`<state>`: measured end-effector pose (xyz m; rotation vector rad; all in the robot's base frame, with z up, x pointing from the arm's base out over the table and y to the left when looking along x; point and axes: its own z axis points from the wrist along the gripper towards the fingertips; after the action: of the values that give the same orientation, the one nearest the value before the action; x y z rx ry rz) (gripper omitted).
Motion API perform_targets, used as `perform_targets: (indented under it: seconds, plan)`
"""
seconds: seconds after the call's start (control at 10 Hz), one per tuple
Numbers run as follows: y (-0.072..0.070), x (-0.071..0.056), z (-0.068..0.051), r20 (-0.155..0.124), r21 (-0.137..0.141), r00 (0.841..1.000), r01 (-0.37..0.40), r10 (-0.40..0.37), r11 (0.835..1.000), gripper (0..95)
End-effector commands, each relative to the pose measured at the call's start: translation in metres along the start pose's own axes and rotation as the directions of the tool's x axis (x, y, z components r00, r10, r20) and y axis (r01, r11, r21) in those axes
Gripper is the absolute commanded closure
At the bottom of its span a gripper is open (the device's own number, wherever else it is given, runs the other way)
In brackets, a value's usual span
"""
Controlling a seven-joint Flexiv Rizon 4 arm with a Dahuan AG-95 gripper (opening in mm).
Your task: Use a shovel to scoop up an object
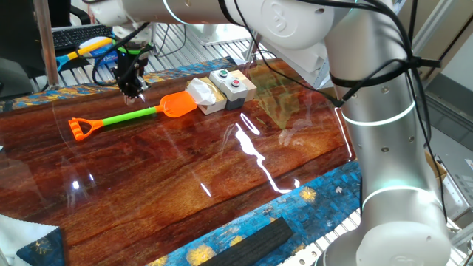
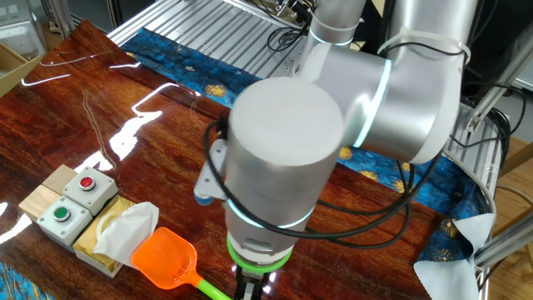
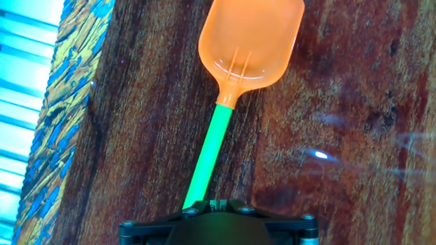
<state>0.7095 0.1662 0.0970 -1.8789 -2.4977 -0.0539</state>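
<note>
1. The gripper (image 1: 132, 91) hangs over the table (image 1: 222, 185), directly above the green shaft of the shovel (image 1: 133, 115), between its orange blade and its orange D-handle.
2. In the hand view the shaft runs forward from under the gripper body and the blade lies ahead of it, flat on the wood. The fingertips are not visible there, and in the fixed views they are too small and dark to make out, but the fingers are together.
3. From the one fixed view the fingertips seem well above the shaft, not yet around it. I judge that the shovel is not grasped yet.
4. The object (image 1: 202, 94), a tan box with white tissue, stands beyond the blade tip as seen from the gripper, just beside or touching it. Next to it, further from the gripper, stands a grey button box (image 1: 231, 83).
5. So nothing of the task is finished: the approach is not yet complete. What is left is to grasp the shaft, to push the blade under the object, and to lift it.
</note>
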Motion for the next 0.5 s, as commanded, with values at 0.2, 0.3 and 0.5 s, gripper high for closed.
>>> perform_targets:
  seconds: [0.2, 0.3, 0.5]
  plan:
    - [0.0, 0.0, 0.0, -0.019, -0.003, 0.995, -0.098, 0.098, 0.995, 76.0]
    - [0.005, -0.001, 0.001, -0.023, -0.003, 0.993, -0.113, 0.113, 0.994, 76.0]
    - [0.015, -0.001, 0.005, -0.031, -0.004, 0.991, -0.13, 0.13, 0.991, 76.0]
